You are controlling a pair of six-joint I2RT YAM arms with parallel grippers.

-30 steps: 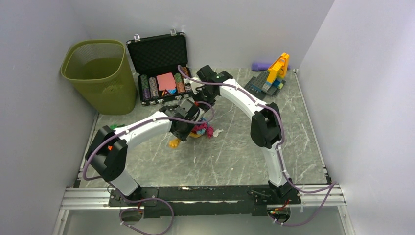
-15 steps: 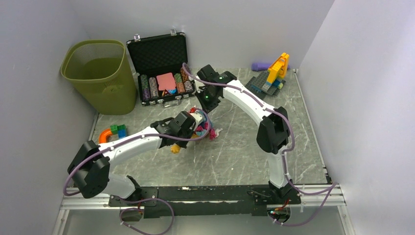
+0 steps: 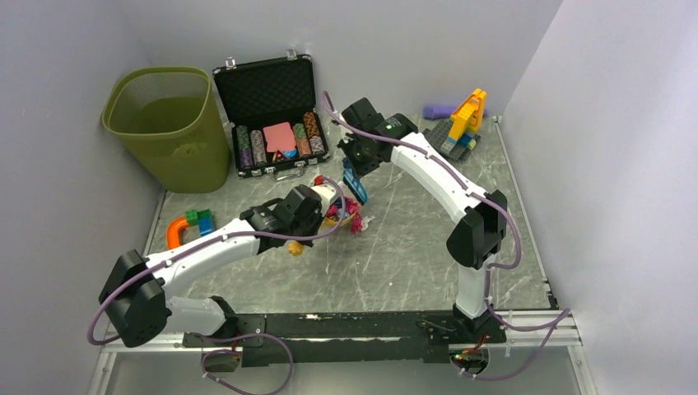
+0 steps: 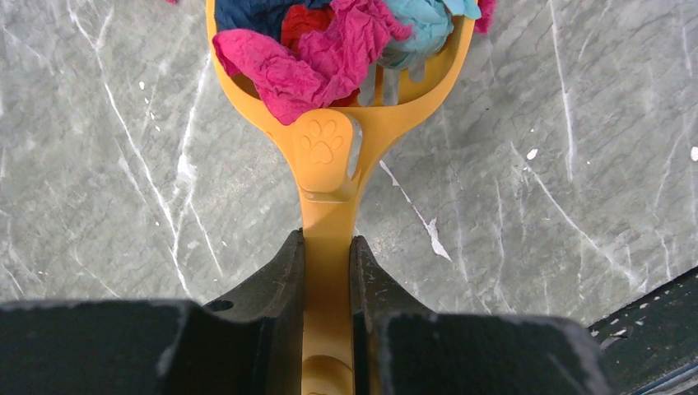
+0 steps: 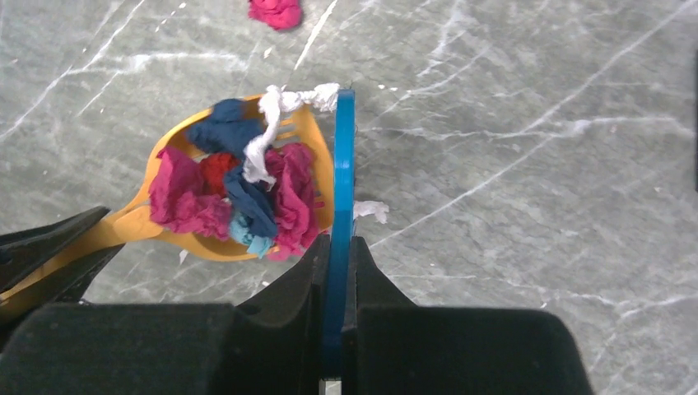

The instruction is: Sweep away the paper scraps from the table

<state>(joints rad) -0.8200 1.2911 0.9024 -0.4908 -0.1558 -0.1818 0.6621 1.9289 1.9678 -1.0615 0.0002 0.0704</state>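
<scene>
Left wrist shows left hand (image 4: 328, 271) clamped on the scoop (image 4: 328, 148), scraps (image 4: 329, 49) heaped just ahead, and right wrist shows right hand (image 5: 337, 255) pinching the scraper (image 5: 343, 164) at its rim; keep the scoop level when lifting off the table (image 4: 535, 206).

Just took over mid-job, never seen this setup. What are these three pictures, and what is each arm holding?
Two robot arms are bolted to the table. The wide picture looks down from above and behind them; the other two come from cameras on each wrist. The left hand is shut on the handle of a yellow scoop full of paper scraps. The right hand is shut on a flat blue scraper beside the scoop's mouth. One pink scrap lies loose on the table. A green bin stands far left.
</scene>
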